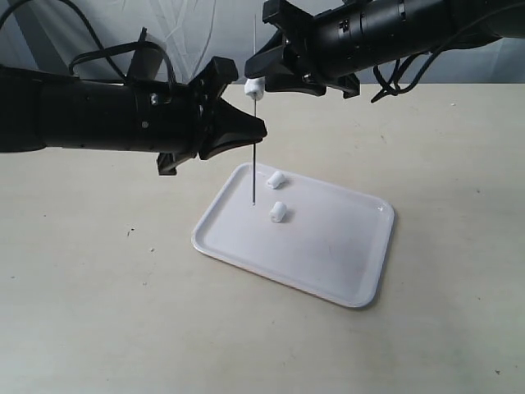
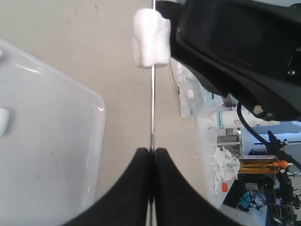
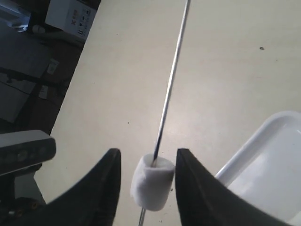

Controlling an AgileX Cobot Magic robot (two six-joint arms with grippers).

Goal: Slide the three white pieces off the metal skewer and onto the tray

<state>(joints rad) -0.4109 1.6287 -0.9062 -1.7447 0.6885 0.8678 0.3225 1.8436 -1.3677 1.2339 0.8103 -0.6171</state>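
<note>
Right gripper [image 3: 148, 153] has its two black fingers [image 3: 106, 188] spread, with one white piece [image 3: 151, 183] sitting between them, threaded on the metal skewer [image 3: 171, 80]. The skewer runs straight out past the fingertips over the beige table [image 3: 225, 56]. A tray [image 3: 273, 165] corner lies just outside one finger.

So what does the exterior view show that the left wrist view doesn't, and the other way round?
Only the exterior view: the whole tray, the lower end of the metal skewer over it, and two white pieces fully in view on it. Only the left wrist view: the left gripper shut on the skewer up close, and bottles beyond the table edge. Both: the third white piece on the skewer at the right gripper.
</note>
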